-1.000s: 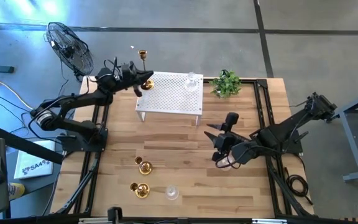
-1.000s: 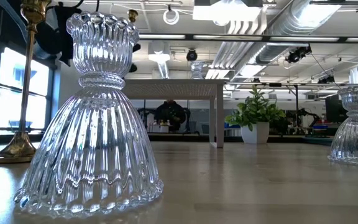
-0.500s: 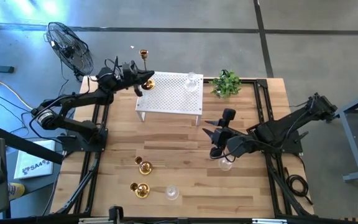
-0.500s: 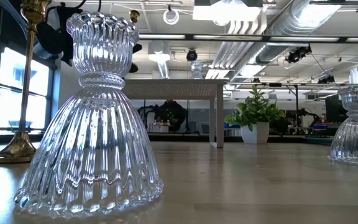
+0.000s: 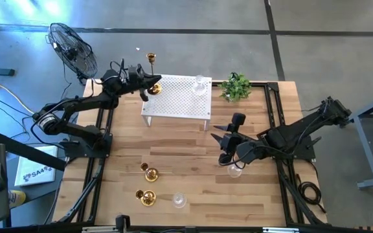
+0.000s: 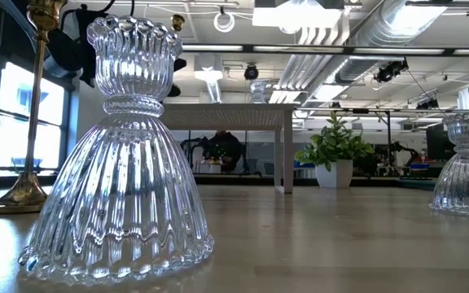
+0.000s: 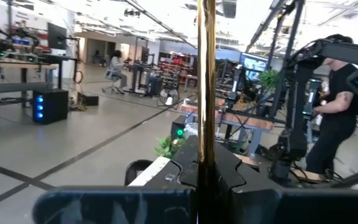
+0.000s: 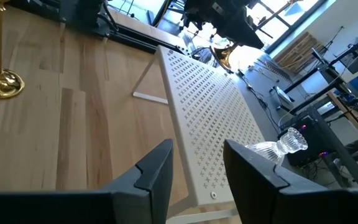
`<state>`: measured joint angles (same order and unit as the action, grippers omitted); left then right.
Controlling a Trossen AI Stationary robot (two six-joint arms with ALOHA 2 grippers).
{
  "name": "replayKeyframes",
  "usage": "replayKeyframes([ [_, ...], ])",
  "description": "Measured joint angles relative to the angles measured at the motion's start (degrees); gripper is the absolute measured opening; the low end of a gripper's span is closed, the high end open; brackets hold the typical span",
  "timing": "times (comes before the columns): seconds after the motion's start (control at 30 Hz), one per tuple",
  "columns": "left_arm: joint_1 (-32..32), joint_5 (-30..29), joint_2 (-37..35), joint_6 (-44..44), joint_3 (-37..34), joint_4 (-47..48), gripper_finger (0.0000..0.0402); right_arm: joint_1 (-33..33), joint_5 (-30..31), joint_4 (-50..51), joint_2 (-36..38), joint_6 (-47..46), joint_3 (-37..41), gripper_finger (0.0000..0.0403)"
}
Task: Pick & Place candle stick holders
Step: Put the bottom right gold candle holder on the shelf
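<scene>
Left gripper (image 5: 149, 85) sits at the far-left corner of the white perforated stand (image 5: 177, 97), jaws clamped on a tall brass holder (image 5: 151, 68). In the left wrist view only its stem (image 7: 206, 93) shows; cup and base are cut off.

Right gripper (image 5: 224, 144) is mid-table, near side of the stand, fingers (image 8: 157, 171) partly apart with nothing between them. A clear glass holder (image 5: 236, 170) is mostly hidden under that arm; contact can't be made out.

Another glass holder (image 5: 200, 85) stands on the stand's far-right part. Two brass holders (image 5: 149, 173) (image 5: 146, 197) and one glass holder (image 5: 179, 201) sit near the front edge. Low view: that front glass one (image 6: 120, 155) fills the frame, and only the left gripper can be made out, partly hidden behind it.
</scene>
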<state>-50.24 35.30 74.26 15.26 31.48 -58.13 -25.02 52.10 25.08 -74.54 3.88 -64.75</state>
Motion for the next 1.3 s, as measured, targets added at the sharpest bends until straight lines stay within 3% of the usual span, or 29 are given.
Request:
replayKeyframes([
  [0.43,0.0,-2.5,0.0,-1.6,0.0,0.5,0.0,0.0,-0.1,0.2,0.0,-0.3,0.0,0.0133],
  [0.63,-0.1,0.8,1.1,-3.4,0.0,0.6,0.0,0.0,-1.6,1.0,0.0,-1.3,0.0,0.0134],
  [0.77,0.0,6.1,1.9,-4.7,0.0,0.5,0.0,0.0,-3.0,1.0,0.0,-1.5,0.0,0.0134],
  [1.3,-3.0,4.7,3.3,-3.8,-0.1,0.6,0.0002,0.0,-2.8,3.4,0.0,-3.7,0.0,0.0134],
])
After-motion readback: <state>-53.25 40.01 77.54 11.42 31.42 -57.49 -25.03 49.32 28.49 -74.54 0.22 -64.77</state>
